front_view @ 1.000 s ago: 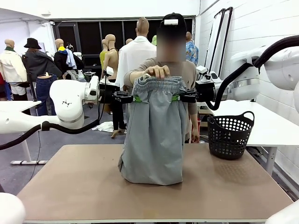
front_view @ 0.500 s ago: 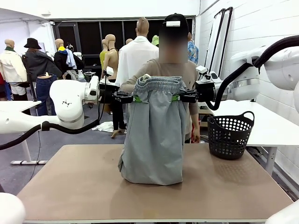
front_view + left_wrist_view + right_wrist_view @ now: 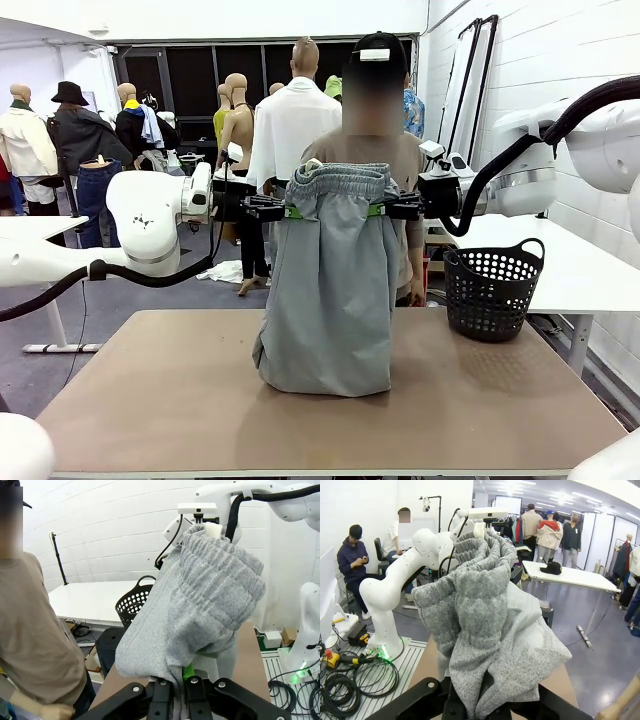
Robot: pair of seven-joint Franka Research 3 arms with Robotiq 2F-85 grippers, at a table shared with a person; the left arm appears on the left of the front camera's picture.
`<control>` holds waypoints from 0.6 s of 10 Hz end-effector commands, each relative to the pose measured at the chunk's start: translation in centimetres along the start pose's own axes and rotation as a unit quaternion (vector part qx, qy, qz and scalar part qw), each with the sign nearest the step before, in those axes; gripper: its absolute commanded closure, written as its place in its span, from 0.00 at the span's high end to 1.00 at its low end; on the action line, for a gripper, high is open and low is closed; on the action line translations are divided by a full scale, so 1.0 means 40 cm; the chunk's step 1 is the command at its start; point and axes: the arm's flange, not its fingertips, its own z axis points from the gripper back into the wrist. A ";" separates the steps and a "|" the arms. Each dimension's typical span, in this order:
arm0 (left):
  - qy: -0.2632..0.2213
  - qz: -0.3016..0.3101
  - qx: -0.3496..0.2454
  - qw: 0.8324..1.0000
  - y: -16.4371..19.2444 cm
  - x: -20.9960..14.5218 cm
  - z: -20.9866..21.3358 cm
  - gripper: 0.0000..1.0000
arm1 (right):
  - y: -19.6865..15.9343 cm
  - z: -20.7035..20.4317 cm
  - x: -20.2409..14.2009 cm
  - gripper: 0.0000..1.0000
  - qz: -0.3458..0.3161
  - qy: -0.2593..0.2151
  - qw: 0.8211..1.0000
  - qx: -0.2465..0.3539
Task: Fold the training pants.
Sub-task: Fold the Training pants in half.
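Hanging training pants [image 3: 330, 290], long axis vertical, waistband up, hems tabled

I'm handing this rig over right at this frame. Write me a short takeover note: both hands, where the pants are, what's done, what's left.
Left hand: shut on the training pants, gripping the waistband's left side.
Right hand: shut on the waistband's right side.
Pants: hanging upright between both hands above the table, bottom end bunched on the tabletop.
Person: standing behind the pants, not touching them.
Basket: on the table's far right.
Done: pants lifted by the waistband.
Left: lay flat and fold; no fold made yet.
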 end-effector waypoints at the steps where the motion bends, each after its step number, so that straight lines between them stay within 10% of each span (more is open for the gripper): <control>1: -0.001 -0.006 -0.001 1.000 0.004 0.004 0.005 0.00 | 0.000 0.001 0.004 0.00 0.000 -0.004 1.000 -0.002; 6: -0.001 -0.006 -0.001 1.000 0.004 0.004 0.005 0.00 | 0.000 0.001 0.004 0.00 0.000 -0.004 1.000 -0.002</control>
